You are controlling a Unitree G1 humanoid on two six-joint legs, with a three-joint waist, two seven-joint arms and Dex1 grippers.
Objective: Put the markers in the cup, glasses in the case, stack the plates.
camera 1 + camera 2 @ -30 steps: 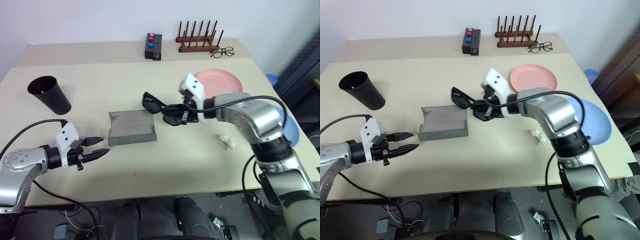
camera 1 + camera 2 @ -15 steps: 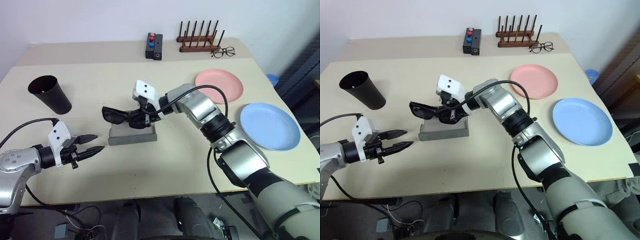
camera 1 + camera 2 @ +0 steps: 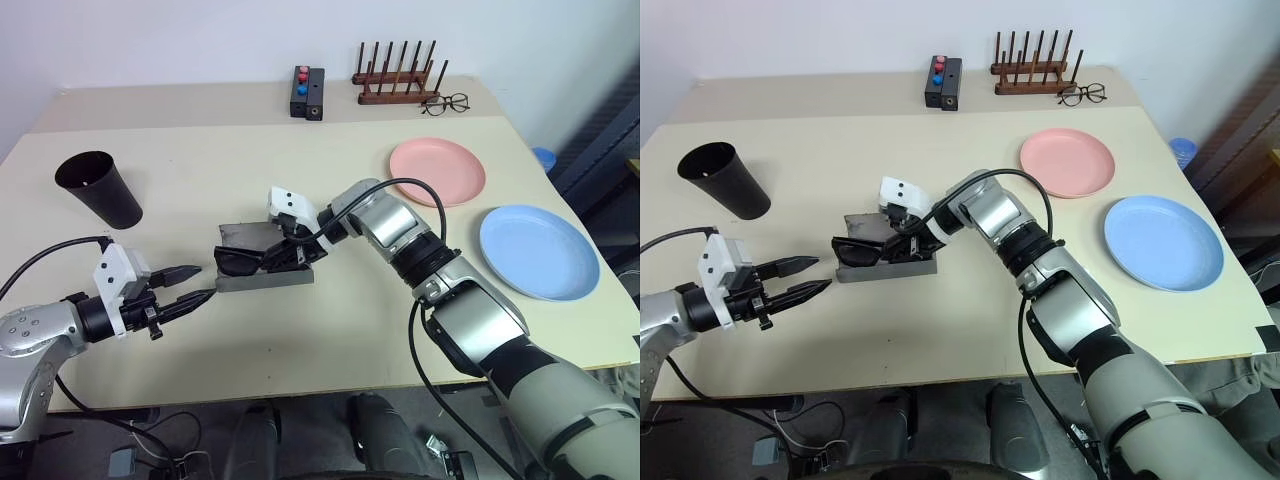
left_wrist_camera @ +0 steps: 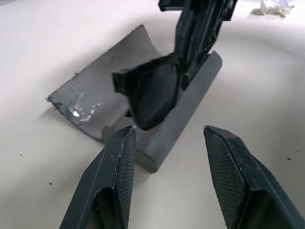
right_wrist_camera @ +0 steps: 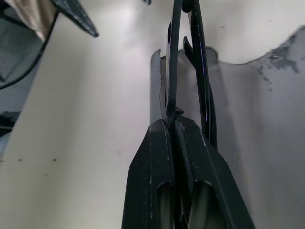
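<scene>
- Right gripper (image 3: 283,250): fingers clamped tight on the glasses (image 3: 240,263), pinching the folded frame near one end; the arm reaches across the table (image 3: 330,330) toward the robot's left.
- Glasses: black, dark-lensed, folded. Long axis runs along the length of the case (image 3: 265,268), with the free end overhanging the case's left end. Whether the frame rests on the felt or hangs just above it cannot be told.
- Case: grey, lying open near the table's middle, flap spread behind its trough. The coming move judged to turn on keeping the glasses' long axis parallel to the trough and shifting them rightward so both ends clear its ends.
- Left gripper (image 3: 195,283): fingers half spread, holding nothing; it points at the case's left end, just beside it, and is the nearer free hand for steadying the case.
- Left wrist view: one lens (image 4: 155,98) faces the camera above the trough's rounded front edge; a crumpled white scrap (image 4: 275,5) lies beyond.
- Right wrist view: the folded frame seen edge-on between the pressed fingers.
- Outlying: cup (image 3: 100,188) far left; pink plate (image 3: 437,171) and blue plate (image 3: 540,250) lie side by side, unstacked.
</scene>
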